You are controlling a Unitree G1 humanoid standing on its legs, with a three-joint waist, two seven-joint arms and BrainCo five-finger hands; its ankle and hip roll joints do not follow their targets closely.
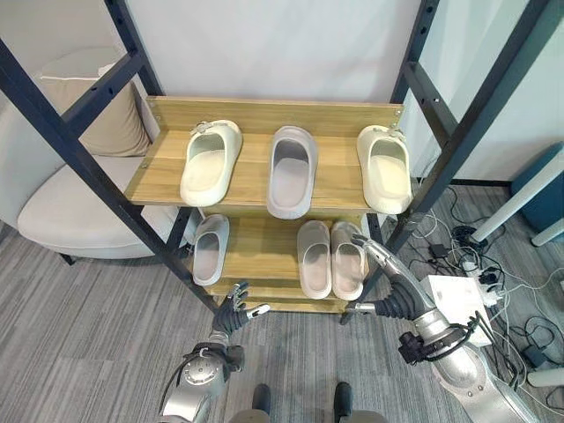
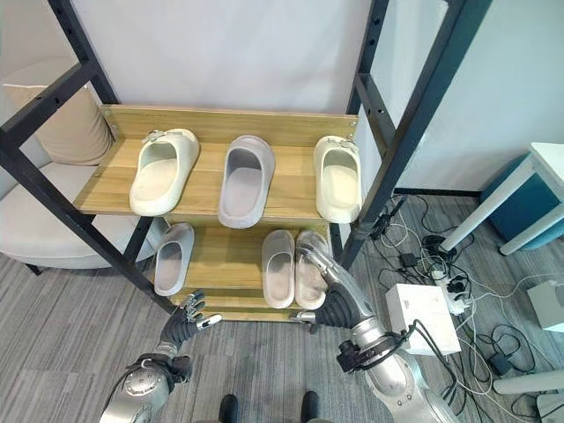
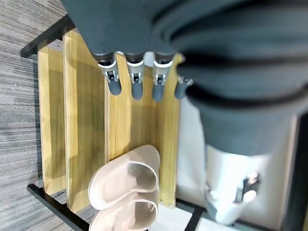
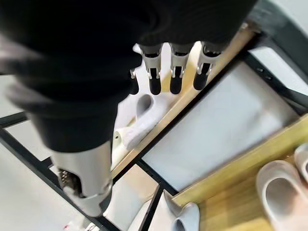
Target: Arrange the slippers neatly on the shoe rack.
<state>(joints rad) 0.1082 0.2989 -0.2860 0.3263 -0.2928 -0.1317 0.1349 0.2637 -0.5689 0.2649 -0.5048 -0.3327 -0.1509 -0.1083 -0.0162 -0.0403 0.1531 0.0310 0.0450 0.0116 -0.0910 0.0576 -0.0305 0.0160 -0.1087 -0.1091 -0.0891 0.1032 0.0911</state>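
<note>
Slippers sit on the shoe rack (image 1: pixel 256 181): the pink pair (image 1: pixel 331 258) by my right hand (image 1: pixel 374 251), fingers straight. My left hand (image 1: pixel 232 310) hangs open. Next, I think, pick up the grey slipper (image 1: pixel 210 248) from the top shelf.

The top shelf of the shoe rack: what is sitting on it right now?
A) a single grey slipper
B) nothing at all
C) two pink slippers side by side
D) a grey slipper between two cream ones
D: on the top shelf, a grey slipper lies in the middle with one cream slipper on its left and another cream slipper on its right.
</note>
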